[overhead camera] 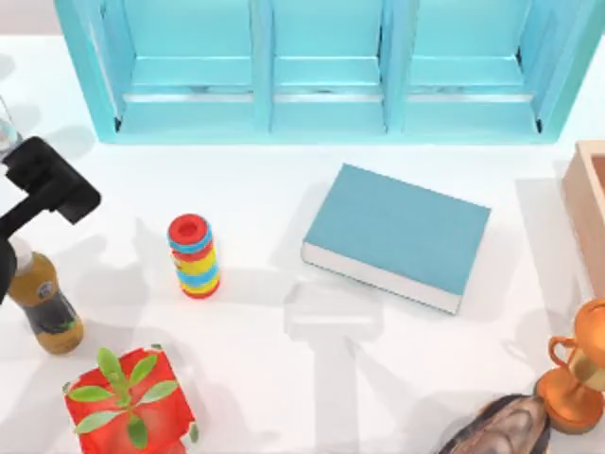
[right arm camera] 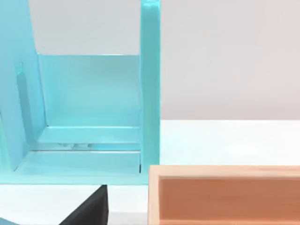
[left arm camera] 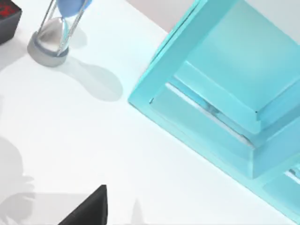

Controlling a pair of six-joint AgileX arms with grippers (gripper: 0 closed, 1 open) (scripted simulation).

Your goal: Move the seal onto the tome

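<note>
The tome (overhead camera: 397, 236), a thick teal-blue book with white page edges, lies flat on the white table right of centre, turned slightly askew. The seal shows at the top left corner of the left wrist view. My left gripper (overhead camera: 52, 184) hangs high over the table's left edge, far from the tome; a black part of it juts into the left wrist view (left arm camera: 89, 208). A black part of my right gripper (right arm camera: 89, 211) sits low in the right wrist view, facing the shelf's end and a wooden box.
A light-blue shelf cabinet (overhead camera: 321, 66) spans the back. A striped ring stack (overhead camera: 194, 255), a bottle (overhead camera: 43, 303) and a red potted plant (overhead camera: 128, 402) stand at left. At right are a wooden box (overhead camera: 586, 208), a bronze trophy (overhead camera: 577, 374) and a dark shell-like lump (overhead camera: 501, 430). An hourglass (left arm camera: 56, 33) stands far left.
</note>
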